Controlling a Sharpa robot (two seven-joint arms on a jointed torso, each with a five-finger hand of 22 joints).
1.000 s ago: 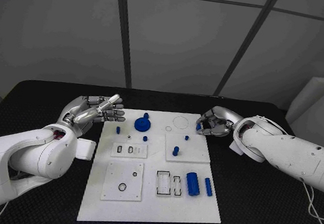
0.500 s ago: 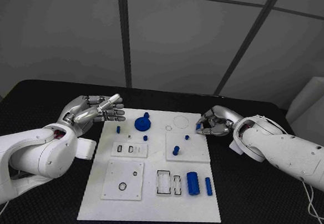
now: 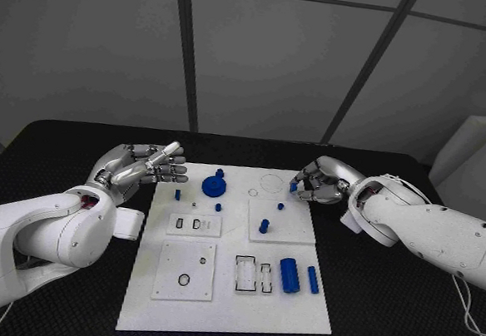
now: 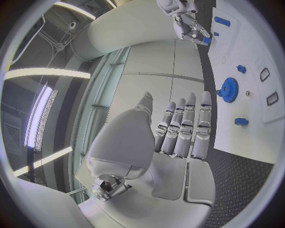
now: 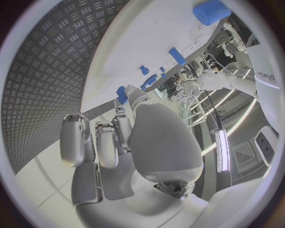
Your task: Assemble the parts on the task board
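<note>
Left robot hand (image 3: 141, 165) raised, spread; right robot hand (image 3: 317, 183) curled.

White flat plastic task board (image 3: 225, 300); small blue plastic parts (image 3: 289, 275); black surface (image 3: 404, 323), diamond-tread pattern; silver metal hands (image 3: 147, 164) on glossy white arms (image 3: 29, 232).

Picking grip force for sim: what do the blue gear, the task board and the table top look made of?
Blue gear: likely matte plastic, maybe printed; uniform blue, no glint.
Task board: white rigid sheet, probably plastic, matte to slightly satin; flat, sharp edges, cut slots.
Table: black textured mat, looks like rubber or a similar sheet; raised tread pattern in the right wrist view.
</note>
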